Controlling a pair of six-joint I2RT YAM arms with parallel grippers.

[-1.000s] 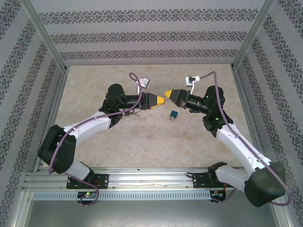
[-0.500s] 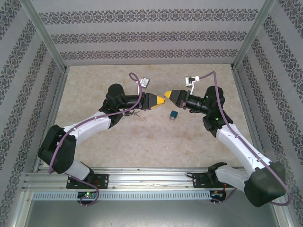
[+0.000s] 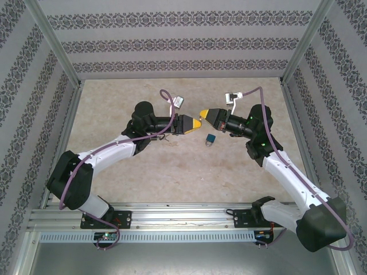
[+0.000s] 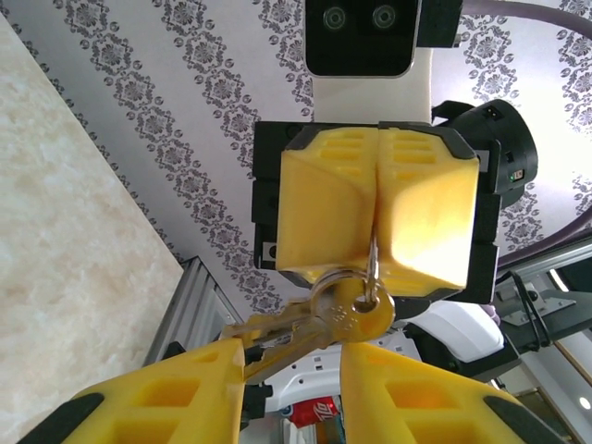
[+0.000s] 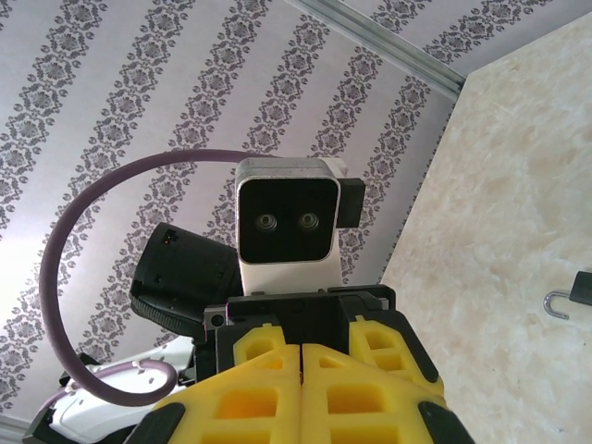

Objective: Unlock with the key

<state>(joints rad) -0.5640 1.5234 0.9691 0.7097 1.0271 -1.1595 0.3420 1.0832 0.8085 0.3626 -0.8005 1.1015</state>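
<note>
Marbled table (image 3: 172,166) below; right pincer (image 4: 375,264) clamps the keys (image 4: 356,310), left pincer (image 4: 294,361) narrowly open beside them.

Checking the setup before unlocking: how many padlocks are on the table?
1. The blue padlock lies on the table near its middle, slightly right of centre. Part of the table is covered, so another could be hidden.
</note>
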